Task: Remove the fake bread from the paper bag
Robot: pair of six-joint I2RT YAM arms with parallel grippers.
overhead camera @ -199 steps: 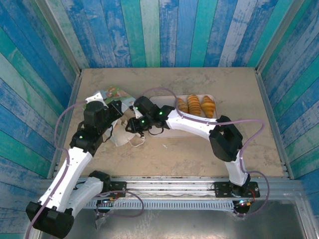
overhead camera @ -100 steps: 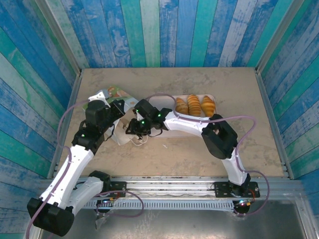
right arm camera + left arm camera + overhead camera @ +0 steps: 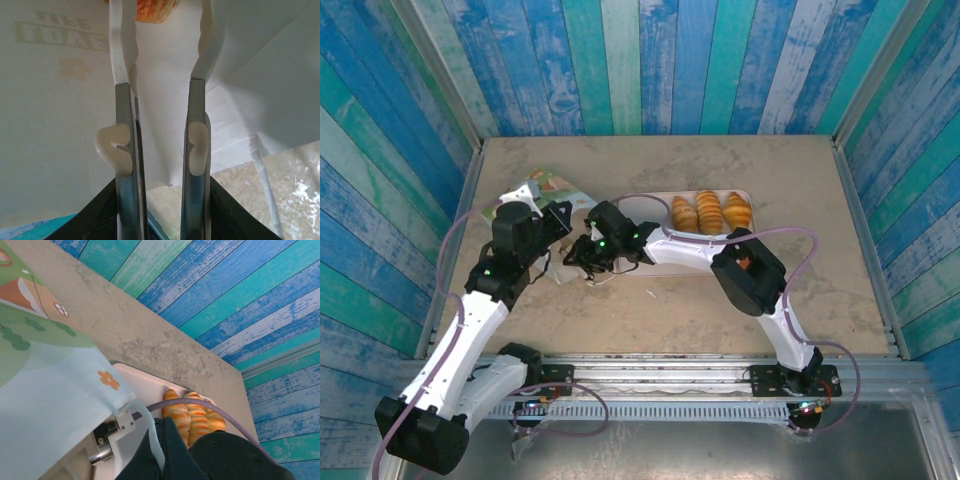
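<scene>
fake bread point(image 3: 710, 212) | three ridged golden-orange croissants | side by side on tray point(image 3: 646, 204)

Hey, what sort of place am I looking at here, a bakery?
Likely a robot test booth, not a bakery: white left robot arm and white right robot arm bolted at the edge of a beige tabletop, blue-and-teal painted plank walls boxing it in, and toy golden-brown croissants.

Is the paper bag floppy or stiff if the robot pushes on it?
Probably floppy: the paper bag bends and curls at its edge in the left wrist view. Likely light and thin, since its print shows through the wall from inside.
</scene>
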